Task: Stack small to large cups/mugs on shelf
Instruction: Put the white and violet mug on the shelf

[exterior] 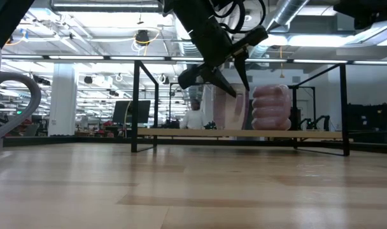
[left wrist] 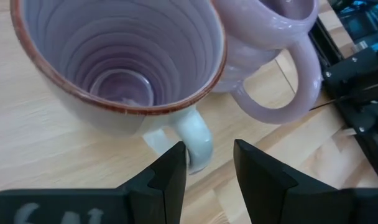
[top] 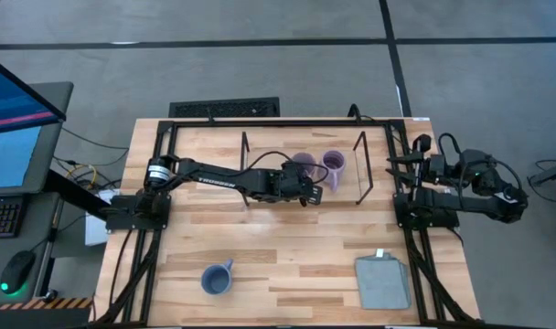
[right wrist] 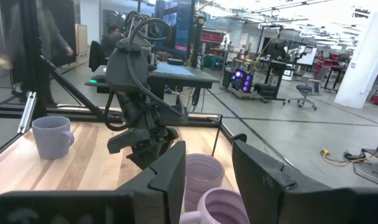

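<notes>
Left end effector (top: 312,196), fingers narrowly parted and empty, hovers over the shelf (top: 260,157) beside the handle of an upright purple mug (top: 302,166), mouth up. A second purple mug (top: 334,164) touches it. The blue mug (top: 216,279) stands on the table (top: 287,247). Right end effector (right wrist: 207,168), parted, waits at the table's right edge.

Glossy glazed ceramic mugs (left wrist: 120,62) sit on a matt light wooden shelf (top: 296,203).

Bright overhead light, blurry foreground, soft shadows.
</notes>
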Robot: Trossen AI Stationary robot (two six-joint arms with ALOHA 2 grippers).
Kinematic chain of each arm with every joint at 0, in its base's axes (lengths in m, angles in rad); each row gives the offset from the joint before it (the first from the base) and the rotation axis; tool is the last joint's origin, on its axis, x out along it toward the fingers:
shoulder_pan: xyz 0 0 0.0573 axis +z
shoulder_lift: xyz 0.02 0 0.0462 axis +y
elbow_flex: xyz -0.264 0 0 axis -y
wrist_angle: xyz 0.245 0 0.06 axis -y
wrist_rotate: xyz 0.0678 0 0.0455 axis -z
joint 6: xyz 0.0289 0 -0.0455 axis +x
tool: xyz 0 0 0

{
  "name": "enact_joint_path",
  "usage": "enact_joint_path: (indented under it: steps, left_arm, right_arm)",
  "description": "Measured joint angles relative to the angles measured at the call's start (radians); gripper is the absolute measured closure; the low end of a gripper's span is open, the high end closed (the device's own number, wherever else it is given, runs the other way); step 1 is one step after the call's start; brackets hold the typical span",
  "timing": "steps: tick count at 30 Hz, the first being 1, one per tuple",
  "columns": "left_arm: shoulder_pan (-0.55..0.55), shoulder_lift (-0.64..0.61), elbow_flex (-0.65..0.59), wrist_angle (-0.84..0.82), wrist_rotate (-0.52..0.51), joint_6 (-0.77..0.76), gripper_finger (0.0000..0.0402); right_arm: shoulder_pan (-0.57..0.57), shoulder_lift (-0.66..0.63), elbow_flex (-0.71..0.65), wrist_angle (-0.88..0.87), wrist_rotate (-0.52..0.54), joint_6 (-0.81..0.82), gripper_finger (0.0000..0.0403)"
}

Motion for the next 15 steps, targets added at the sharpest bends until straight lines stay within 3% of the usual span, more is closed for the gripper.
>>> enact_joint_path:
  steps: [15]
  left_arm:
    - [0.000, 0.000, 0.000, -0.034, 0.002, 0.006, 0.0278]
  right_arm:
    - [0.000, 0.000, 0.000, 0.000, 0.000, 0.000, 0.0250]
